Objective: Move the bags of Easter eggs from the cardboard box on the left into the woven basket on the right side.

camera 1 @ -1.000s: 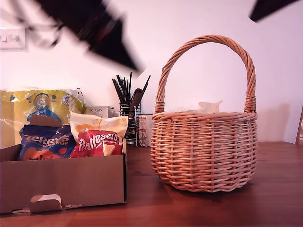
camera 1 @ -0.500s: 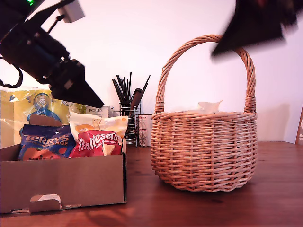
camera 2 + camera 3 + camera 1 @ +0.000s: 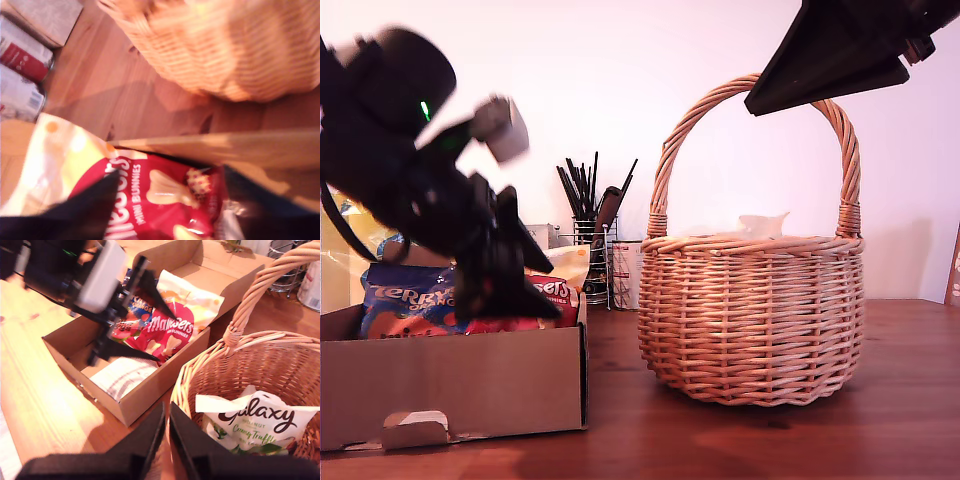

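Red Maltesers bag (image 3: 165, 200) lies in cardboard box (image 3: 470, 385) at exterior view's left. My first claw (image 3: 525, 300) spread wide, empty, poised over it, likely for grasp. My second claw (image 3: 166, 440) nearly closed, empty, above woven basket (image 3: 752, 320). Basket already holds white Galaxy bag (image 3: 257, 422). Blue Terry's bag (image 3: 405, 305) remains in box.

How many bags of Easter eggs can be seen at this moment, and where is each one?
4. The Galaxy bag lies in the basket. The Maltesers bag, the Terry's bag and a cream-yellow bag are in the box. More may be hidden behind my first gripper.
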You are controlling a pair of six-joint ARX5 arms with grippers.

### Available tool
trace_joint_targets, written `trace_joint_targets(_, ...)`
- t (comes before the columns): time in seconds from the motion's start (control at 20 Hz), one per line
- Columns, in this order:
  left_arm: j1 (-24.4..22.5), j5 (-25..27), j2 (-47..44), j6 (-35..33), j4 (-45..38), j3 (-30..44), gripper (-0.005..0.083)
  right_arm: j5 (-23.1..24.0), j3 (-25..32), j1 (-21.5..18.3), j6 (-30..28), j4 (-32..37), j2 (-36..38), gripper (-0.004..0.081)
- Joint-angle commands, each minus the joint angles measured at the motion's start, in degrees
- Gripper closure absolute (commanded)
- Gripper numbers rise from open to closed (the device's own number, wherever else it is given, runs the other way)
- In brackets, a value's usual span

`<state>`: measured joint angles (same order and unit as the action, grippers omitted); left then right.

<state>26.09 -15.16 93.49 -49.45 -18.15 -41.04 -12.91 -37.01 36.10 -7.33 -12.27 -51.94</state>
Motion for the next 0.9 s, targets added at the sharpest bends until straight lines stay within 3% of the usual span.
trace_joint_targets(0.0, -0.33, 0.66, 1.22, -0.74, -1.25, 0.52, -0.0014, -0.02, -0.39, 0.15, 0.28, -0.07, 0.15, 0.0783)
trace_joint_targets(0.25, -1.66, 0.52, 2.23, -2.32, -3.96, 0.5, -0.0014, -0.07, -0.39, 0.15, 0.28, -0.31, 0.15, 0.0783)
trace_joint_targets(0.5, -5.01, -6.51, 5.73, -2.69, -5.53, -0.37, -0.0014, -0.13, -0.39, 0.15, 0.31, -0.46, 0.15, 0.0783)
trace_joint_targets(0.85, -6.75, -8.98, 11.32, -4.55, -3.13, -4.46, -0.0013, -0.28, -0.39, 0.15, 0.55, -0.44, 0.15, 0.0783)
